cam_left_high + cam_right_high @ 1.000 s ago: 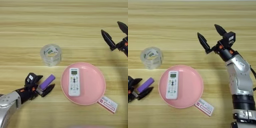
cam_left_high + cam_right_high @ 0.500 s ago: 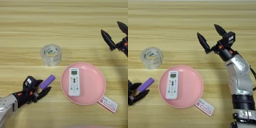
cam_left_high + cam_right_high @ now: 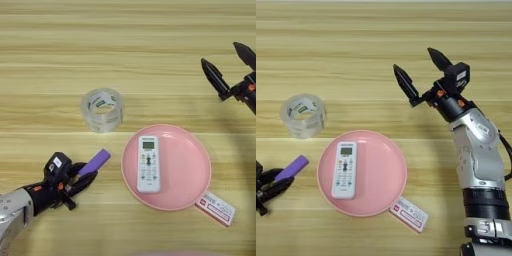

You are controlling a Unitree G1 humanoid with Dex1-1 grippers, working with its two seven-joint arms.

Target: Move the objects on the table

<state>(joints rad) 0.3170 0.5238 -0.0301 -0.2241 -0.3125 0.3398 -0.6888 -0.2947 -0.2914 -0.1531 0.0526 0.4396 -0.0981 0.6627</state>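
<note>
The clear tape roll [image 3: 102, 109] with its green-white label stands on the table [image 3: 125, 30], left of centre. Below it the flat purple block [image 3: 95, 161] lies slanted on the wood. My left gripper [image 3: 86, 176] sits at the lower left, closing, its black fingers [image 3: 85, 183] pointing at the block's near end. The upper finger is beside that end, on its upper left. My right gripper [image 3: 413, 59] hovers open over the right side, far from both objects, with nothing between its fingers.
A pink plate [image 3: 192, 165] lies at lower centre with a white remote control [image 3: 148, 163] on it. A red-and-white card [image 3: 216, 207] pokes out from under the plate's lower right rim.
My left gripper is closing on the purple block, which stays where it lay. The right arm has not moved.
</note>
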